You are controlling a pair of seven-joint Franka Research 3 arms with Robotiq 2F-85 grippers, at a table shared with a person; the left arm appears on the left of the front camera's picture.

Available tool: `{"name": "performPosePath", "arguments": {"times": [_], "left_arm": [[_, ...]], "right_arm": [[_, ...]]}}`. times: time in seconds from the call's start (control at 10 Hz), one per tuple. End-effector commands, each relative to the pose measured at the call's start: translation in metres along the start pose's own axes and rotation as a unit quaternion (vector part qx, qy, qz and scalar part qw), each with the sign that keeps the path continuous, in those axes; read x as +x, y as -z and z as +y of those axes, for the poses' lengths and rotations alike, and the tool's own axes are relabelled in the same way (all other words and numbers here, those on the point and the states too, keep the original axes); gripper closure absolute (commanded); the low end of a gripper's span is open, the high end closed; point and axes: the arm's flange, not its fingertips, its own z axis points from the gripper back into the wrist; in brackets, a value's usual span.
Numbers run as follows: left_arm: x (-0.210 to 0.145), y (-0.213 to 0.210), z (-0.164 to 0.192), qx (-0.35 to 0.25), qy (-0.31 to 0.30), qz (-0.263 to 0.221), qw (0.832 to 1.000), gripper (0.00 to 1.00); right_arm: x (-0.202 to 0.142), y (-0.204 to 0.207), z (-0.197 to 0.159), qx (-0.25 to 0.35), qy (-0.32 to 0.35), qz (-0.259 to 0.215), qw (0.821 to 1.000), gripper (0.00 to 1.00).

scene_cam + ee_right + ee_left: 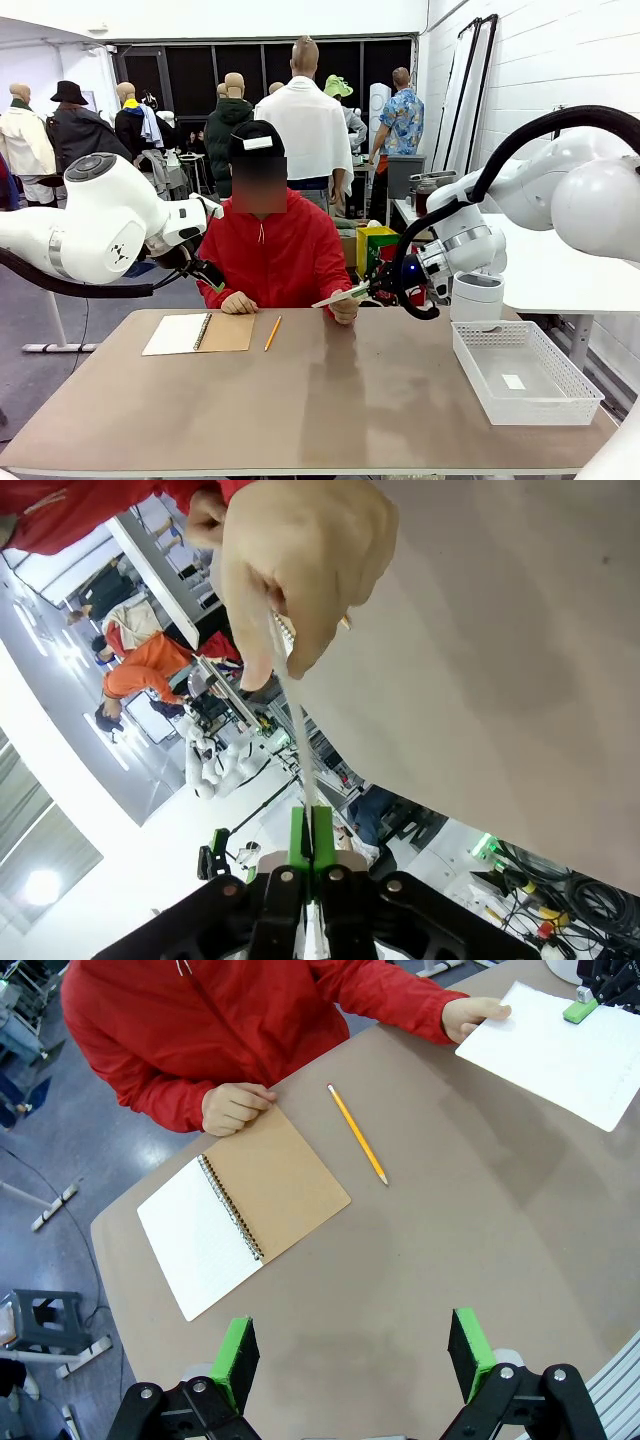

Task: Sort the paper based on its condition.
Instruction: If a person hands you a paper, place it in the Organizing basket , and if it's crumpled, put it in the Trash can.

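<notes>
While right hand (pixel 311 830) clamps paper (pixel 555 1055), far corner hidden in person's fist (pixel 300 570)

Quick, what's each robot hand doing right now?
Left gripper: open, holding nothing.
Right gripper: shut on the paper.
Person's hand: holding the paper's other edge.

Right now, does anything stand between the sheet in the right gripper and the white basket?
Nothing visible lies on the table between the sheet and the basket. The right gripper is shut on the sheet, but the person's hand grips its other edge.
</notes>
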Motion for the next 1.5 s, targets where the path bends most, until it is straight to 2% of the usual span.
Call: {"name": "performPosePath", "arguments": {"times": [0.0,0.3,0.5,0.8,0.9,1.0,1.1,1.2,1.4], "left_arm": [[-0.001,0.000,0.000,-0.001,0.002,0.001,1.000,0.00],[-0.001,0.000,0.000,-0.001,0.002,0.001,1.000,0.00],[-0.001,0.000,0.000,-0.001,0.002,0.001,1.000,0.00],[-0.001,0.000,0.000,-0.001,0.002,0.001,1.000,0.00],[-0.001,0.000,0.000,-0.001,0.002,0.001,1.000,0.00],[-0.001,0.000,0.000,-0.001,0.002,0.001,1.000,0.00],[-0.001,0.000,0.000,-0.001,0.002,0.001,1.000,0.00],[-0.001,0.000,0.000,-0.001,0.002,0.001,1.000,0.00],[-0.001,0.000,0.000,-0.001,0.002,0.001,1.000,0.00]], "right_arm": [[-0.005,-0.013,0.005,0.006,-0.017,0.013,1.000,1.00],[-0.017,-0.053,0.007,-0.017,-0.074,-0.011,0.997,1.00],[-0.030,-0.088,0.002,-0.062,-0.130,-0.045,0.988,1.00],[-0.048,-0.133,-0.016,-0.150,-0.187,-0.104,0.965,1.00],[-0.054,-0.145,-0.027,-0.189,-0.213,-0.122,0.951,1.00],[-0.051,-0.150,-0.028,-0.201,-0.208,-0.136,0.947,1.00],[-0.044,-0.147,-0.020,-0.191,-0.188,-0.145,0.952,1.00],[-0.050,-0.153,-0.021,-0.188,-0.201,-0.112,0.955,1.00],[-0.050,-0.153,-0.021,-0.188,-0.201,-0.112,0.955,1.00]]}}
